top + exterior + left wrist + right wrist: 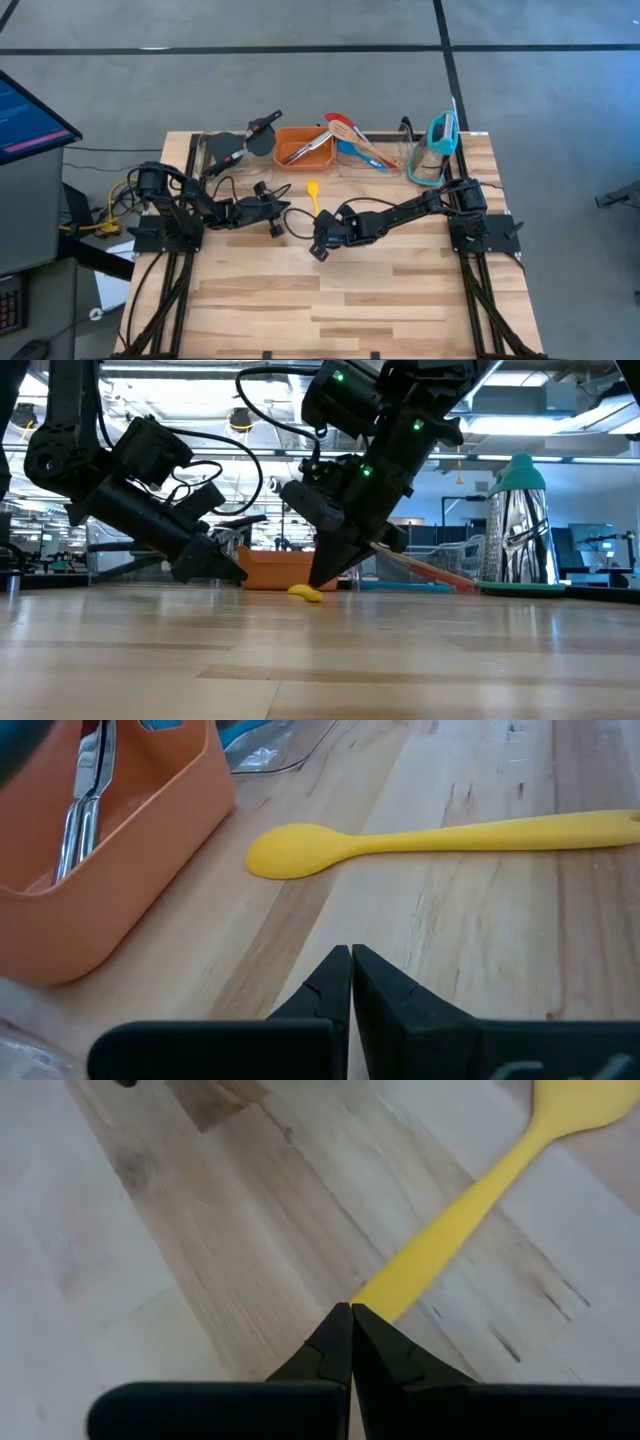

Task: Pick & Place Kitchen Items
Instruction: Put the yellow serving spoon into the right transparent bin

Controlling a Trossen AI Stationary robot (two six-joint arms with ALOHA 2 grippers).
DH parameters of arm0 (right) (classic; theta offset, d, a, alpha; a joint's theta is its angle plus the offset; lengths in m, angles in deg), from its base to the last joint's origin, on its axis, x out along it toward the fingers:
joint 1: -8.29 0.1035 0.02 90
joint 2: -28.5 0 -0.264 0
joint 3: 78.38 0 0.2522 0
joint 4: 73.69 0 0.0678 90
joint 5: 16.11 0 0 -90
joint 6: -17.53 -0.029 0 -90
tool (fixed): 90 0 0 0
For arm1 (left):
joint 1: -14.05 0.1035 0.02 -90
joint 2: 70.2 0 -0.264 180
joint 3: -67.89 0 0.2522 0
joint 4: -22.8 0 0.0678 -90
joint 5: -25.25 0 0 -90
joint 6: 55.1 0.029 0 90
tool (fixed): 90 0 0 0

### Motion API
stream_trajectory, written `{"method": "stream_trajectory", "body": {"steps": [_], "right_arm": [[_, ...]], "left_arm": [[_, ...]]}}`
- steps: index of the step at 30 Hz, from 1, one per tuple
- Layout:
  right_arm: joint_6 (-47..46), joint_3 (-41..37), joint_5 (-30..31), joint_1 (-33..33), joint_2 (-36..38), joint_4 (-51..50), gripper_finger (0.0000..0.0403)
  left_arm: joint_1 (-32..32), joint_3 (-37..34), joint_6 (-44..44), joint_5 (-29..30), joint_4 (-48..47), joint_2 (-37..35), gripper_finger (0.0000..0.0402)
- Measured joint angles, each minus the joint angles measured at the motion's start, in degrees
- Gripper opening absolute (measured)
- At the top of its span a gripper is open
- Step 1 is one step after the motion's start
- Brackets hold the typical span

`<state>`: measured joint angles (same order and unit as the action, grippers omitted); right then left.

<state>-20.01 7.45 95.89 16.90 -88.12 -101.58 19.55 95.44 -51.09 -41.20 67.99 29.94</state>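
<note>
A yellow spoon (313,192) lies flat on the wooden table, its bowl (290,853) toward the far edge, near the orange bin (303,146). My right gripper (351,1312) is shut and slants down, with its tips right at the spoon's near handle end (400,1280). In the low view its tips (319,582) are down at the table beside the spoon (305,594). My left gripper (351,952) is shut, low over the table just left of the spoon (440,838), and holds nothing. My right gripper's shut fingertips (335,1330) stand at the free end of the spoon's handle (385,1295), slanting down from the table's right. They hide the very end of the handle. I cannot tell whether they touch it. The spoon lies flat on the table.
The orange bin (120,850) holds metal tongs (85,810). Clear bins flank it: the left one (225,150) holds black utensils and the right one (375,150) holds red, blue and wooden ones. A teal-topped grater (518,525) stands at the far right. Bare wood lies toward the near edge.
</note>
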Motion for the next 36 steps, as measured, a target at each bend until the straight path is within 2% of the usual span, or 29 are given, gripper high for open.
{"method": "stream_trajectory", "body": {"steps": [10, 16, 25, 32, 36], "right_arm": [[0.0, 0.0, 0.5, -0.2, 0.0, 0.3, 0.0000], [2.8, 0.2, -2.5, 0.1, 0.1, 8.0, 0.0000], [0.3, 0.1, -1.5, -0.7, 0.1, 3.2, 0.0000], [-0.1, 0.3, -6.8, -1.3, -3.8, 5.6, 0.0000], [-1.6, 0.4, -3.5, -1.0, -4.3, 4.3, 0.0000]], "left_arm": [[0.0, 0.0, 0.0, 0.0, 0.1, 0.0, 0.0003], [0.0, 0.0, 0.0, 0.0, 0.3, 0.0, 0.0003], [0.0, 0.0, -0.4, 0.0, 0.3, 0.0, 0.0003], [0.0, 0.0, -0.5, 0.0, 0.4, 0.0, 0.0003], [0.0, 0.0, -0.5, 0.0, 0.5, 0.0, 0.0003]]}}
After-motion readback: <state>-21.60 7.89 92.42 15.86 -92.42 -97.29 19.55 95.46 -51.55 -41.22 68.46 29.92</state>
